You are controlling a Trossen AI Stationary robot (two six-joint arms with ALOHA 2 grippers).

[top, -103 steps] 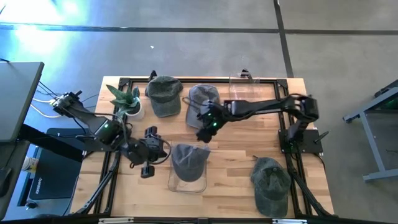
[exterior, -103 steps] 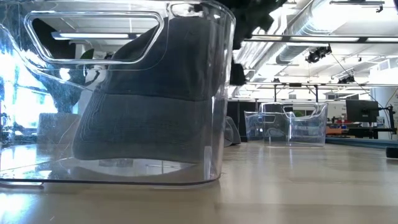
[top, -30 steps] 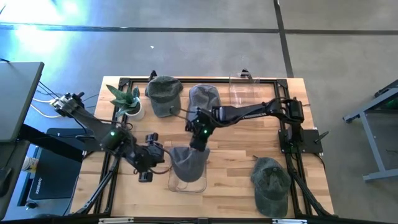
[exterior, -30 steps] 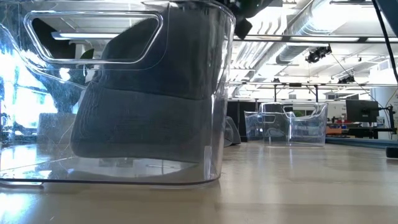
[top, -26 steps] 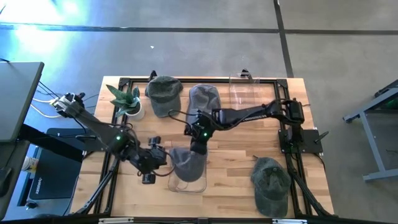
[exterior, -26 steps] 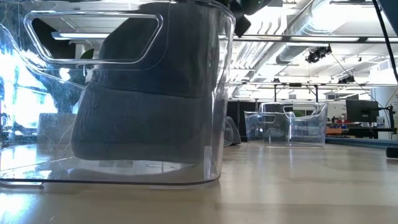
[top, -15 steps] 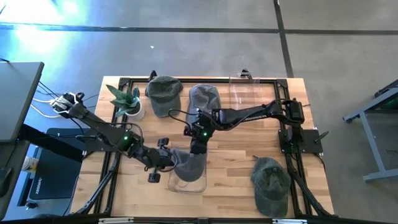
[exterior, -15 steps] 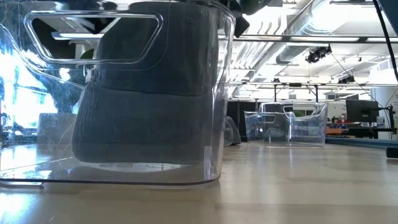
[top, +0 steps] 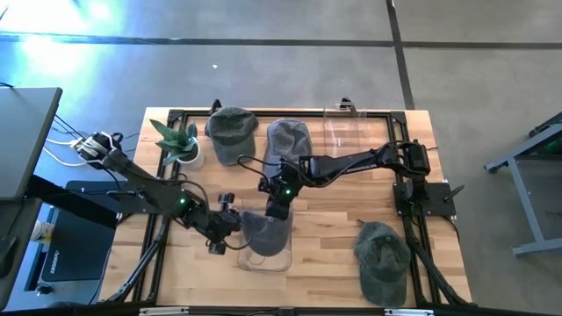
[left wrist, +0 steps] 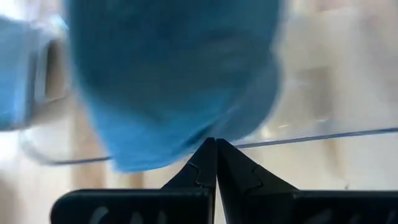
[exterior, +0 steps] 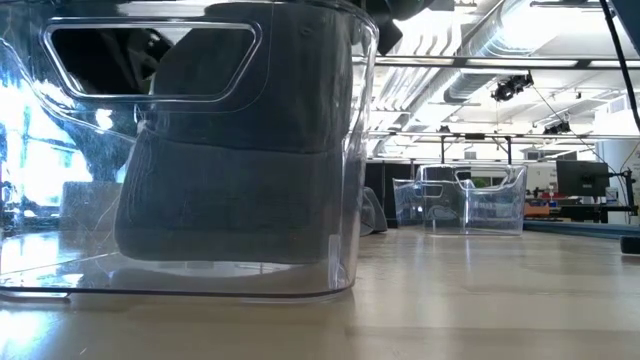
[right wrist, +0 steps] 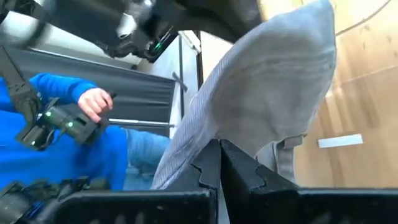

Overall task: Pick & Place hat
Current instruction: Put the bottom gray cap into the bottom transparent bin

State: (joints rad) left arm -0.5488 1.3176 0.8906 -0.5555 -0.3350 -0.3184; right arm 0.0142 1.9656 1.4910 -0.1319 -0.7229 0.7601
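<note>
While the grey hat (top: 263,232) fills the clear bin (top: 283,260) | right hand (top: 275,211) clamps its crown | left hand (top: 230,226) closed, tips hidden behind it.

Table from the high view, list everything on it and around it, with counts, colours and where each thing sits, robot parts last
Grey cap: one, in the near clear bin.
Grey cap: one, far edge, centre.
Green caps: two, one far edge left of centre, one near right corner.
Clear bins: two, the second empty at the far edge, right of centre.
Potted plant: one, green in a white pot, far left.
Left gripper: shut, at the binned cap's left side.
Right gripper: shut on that cap's far edge.
</note>
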